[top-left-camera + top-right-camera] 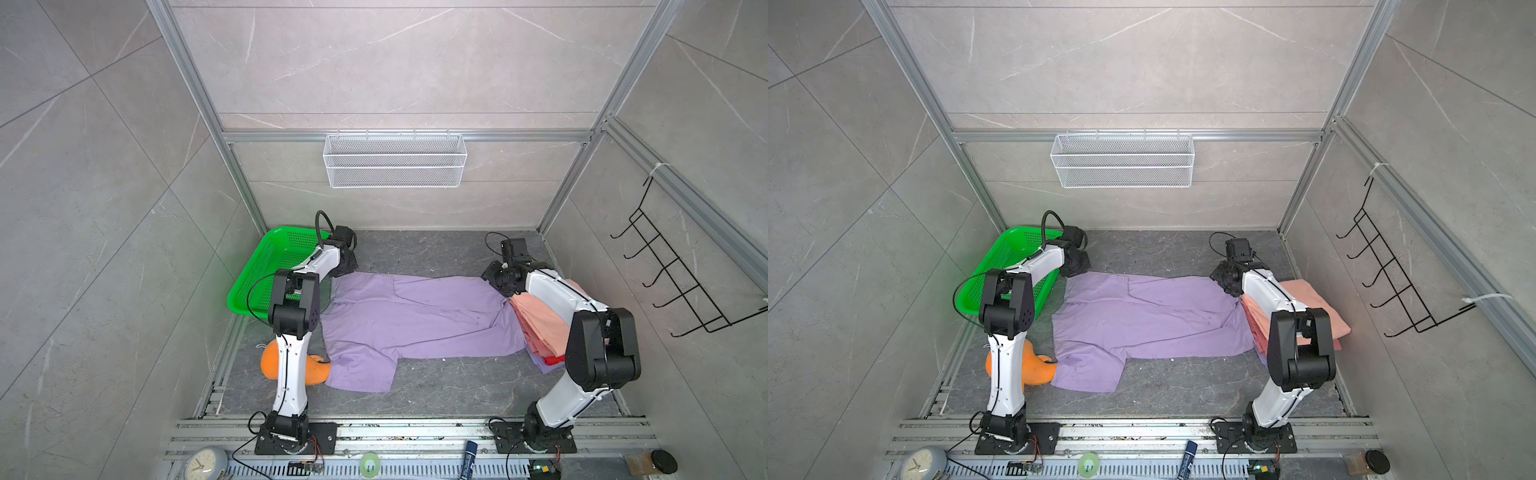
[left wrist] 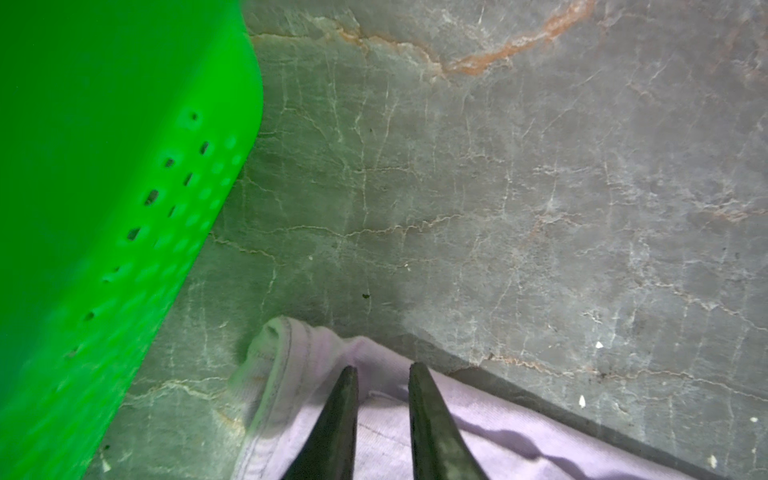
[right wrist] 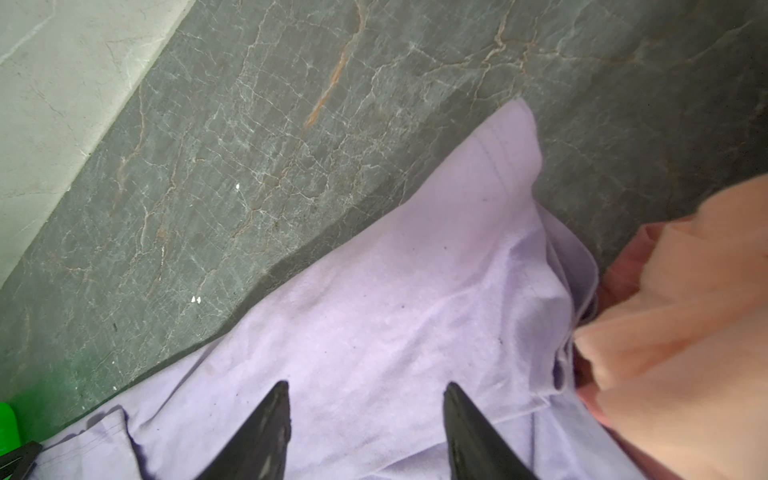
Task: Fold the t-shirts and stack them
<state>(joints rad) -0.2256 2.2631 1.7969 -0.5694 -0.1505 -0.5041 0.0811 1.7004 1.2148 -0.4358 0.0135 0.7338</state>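
Observation:
A lilac t-shirt (image 1: 415,316) (image 1: 1142,320) lies spread out flat on the dark stone floor, with one sleeve toward the front left. My left gripper (image 1: 340,275) (image 2: 383,368) rests on its far left corner (image 2: 291,365). Its jaws stand a narrow gap apart, with a small ridge of cloth between the tips. My right gripper (image 1: 498,287) (image 3: 368,384) is open, its fingers wide over the shirt's far right part (image 3: 395,311). At the right a stack of folded t-shirts has salmon-pink (image 1: 540,324) (image 3: 685,332) on top, and red (image 1: 552,360) and lilac edges show below.
A green perforated basket (image 1: 266,266) (image 2: 104,166) stands close beside the left gripper. An orange plush dolphin (image 1: 270,361) lies by the left arm, touching the shirt's sleeve. On the back wall hangs a white wire basket (image 1: 395,160), and on the right wall a black hook rack (image 1: 673,274).

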